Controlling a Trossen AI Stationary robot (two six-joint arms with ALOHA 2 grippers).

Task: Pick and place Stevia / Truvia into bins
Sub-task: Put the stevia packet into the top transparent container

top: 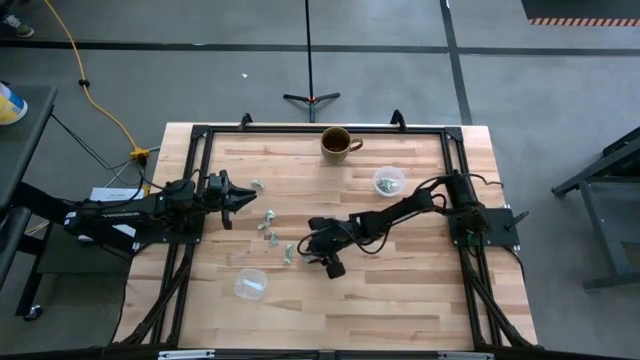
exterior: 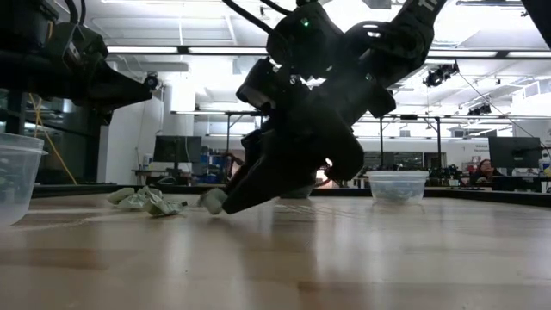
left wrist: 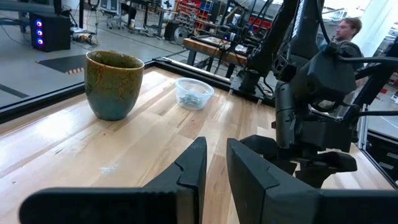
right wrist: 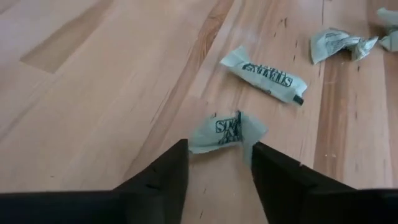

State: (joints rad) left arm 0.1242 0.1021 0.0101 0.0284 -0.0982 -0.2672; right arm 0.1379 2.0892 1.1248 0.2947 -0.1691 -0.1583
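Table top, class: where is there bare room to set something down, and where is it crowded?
Bare wood lies between the near cup and the table's right edge. Crowded: mid-table, where packets lie between the left gripper and right gripper.

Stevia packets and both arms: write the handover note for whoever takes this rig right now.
Right gripper: low at table centre, fingers open around a crumpled packet without closing on it.
Left gripper: waiting at the table's left side, fingers nearly together, holding nothing visible.
Far cup, near the mug, already holds some packets; near cup seems to hold some too.
Left: several loose packets on the wood between the arms. Close on the framed packet, bin it, then clear the rest.
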